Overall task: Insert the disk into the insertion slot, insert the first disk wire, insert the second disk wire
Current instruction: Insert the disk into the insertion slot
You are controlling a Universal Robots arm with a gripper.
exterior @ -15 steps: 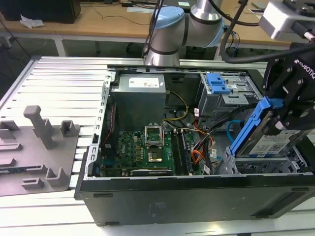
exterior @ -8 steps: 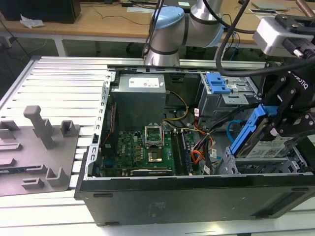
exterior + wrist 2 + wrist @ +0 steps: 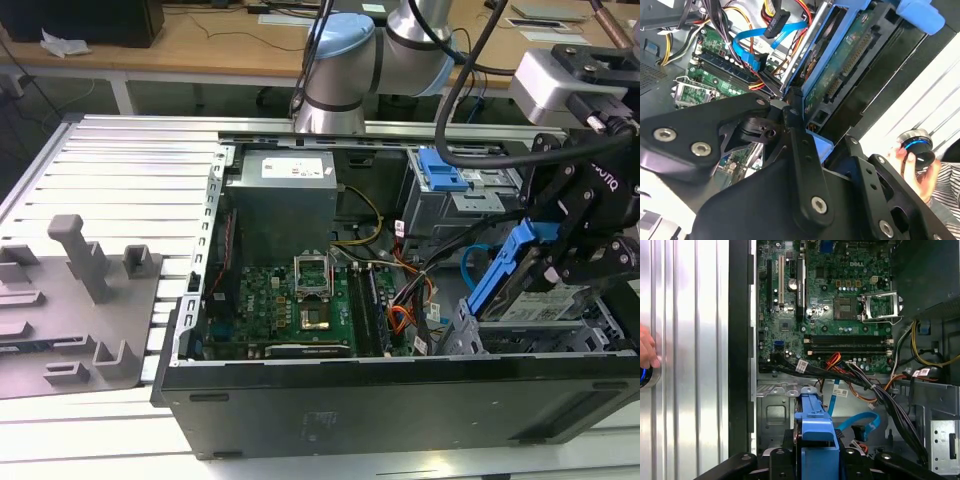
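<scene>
**Disk held tilted over the drive cage**

At the exterior view's left, a grey fixture tray (image 3: 60,320) lies on the ribbed metal table (image 3: 130,170). Beside it sits the open black case (image 3: 400,405). Inside the case, the green motherboard (image 3: 270,300) lies below the grey power supply (image 3: 280,205).

Further right, a blue caddy (image 3: 440,170) sits in a grey bay at the back of the case. In front of that bay, the blue wire (image 3: 468,262) curves in a loop among the other cables. In the first wrist view its dark plug (image 3: 859,432) lies apart from the disk.

At the exterior view's right, the gripper (image 3: 555,262) is closed on the disk (image 3: 505,265), its fingers clamping the blue carrier from both sides. The disk is steeply tilted, with its lower end just above the slot (image 3: 462,338) in the silver cage and not yet seated in it. The first wrist view shows the carrier (image 3: 815,432) over the cage floor (image 3: 772,412).

In the same view, a hand (image 3: 646,352) rests on the table outside the case.
</scene>
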